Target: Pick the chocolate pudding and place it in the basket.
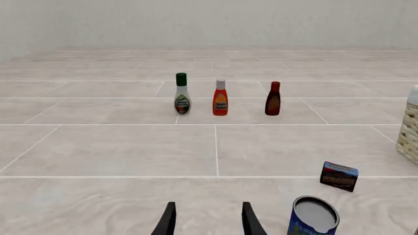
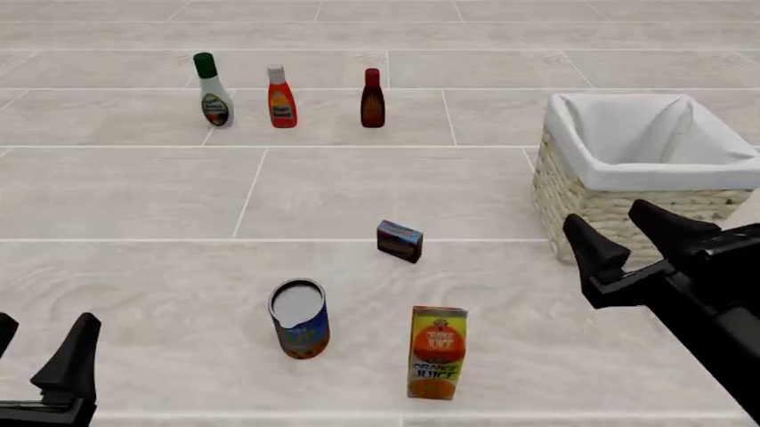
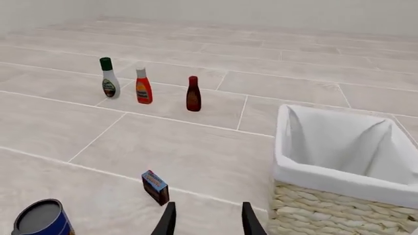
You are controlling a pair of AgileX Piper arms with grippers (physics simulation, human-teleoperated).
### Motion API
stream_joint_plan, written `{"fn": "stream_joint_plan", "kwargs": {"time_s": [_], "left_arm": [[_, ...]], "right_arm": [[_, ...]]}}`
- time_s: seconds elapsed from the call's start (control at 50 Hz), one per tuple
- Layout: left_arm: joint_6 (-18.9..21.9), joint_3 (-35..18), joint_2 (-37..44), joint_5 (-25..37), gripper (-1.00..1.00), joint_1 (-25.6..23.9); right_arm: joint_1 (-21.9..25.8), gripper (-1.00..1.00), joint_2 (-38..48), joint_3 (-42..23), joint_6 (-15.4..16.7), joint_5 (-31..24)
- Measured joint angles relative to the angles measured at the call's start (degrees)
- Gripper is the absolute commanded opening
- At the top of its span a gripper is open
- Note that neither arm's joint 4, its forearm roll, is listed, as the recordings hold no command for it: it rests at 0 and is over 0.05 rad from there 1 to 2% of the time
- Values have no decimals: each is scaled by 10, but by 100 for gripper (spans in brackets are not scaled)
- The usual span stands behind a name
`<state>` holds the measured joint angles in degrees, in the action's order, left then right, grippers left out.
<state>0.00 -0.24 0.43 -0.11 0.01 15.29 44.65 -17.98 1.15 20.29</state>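
Right gripper (image 2: 635,233) sits at the right edge of the front view, fingers spread apart and empty, just in front of the basket (image 2: 594,197). Left gripper (image 1: 207,219) is open too (low in the bottom left corner). The chocolate pudding (image 2: 400,241) stands mid-frame, left of the basket, beyond the can (image 2: 299,318) and juice carton (image 2: 437,352)

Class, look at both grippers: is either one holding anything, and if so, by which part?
Nothing is held. The left gripper and right gripper are both open and empty; the chocolate pudding stands untouched on the table.
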Motion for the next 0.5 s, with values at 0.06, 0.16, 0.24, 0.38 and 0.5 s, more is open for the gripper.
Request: {"fn": "stream_joint_plan", "kwargs": {"time_s": [0.06,0.16,0.24,0.38,0.5], "left_arm": [[0,0,0,0,100,0],[0,0,0,0,100,0],[0,0,0,0,100,0],[0,0,0,0,100,0],[0,0,0,0,100,0]], "right_arm": [[6,100,15,-14,3,-3],[16,100,40,-41,8,-11],[22,100,62,-64,13,-19],[32,100,99,-105,22,-35],[42,100,126,-133,28,-46]]}}
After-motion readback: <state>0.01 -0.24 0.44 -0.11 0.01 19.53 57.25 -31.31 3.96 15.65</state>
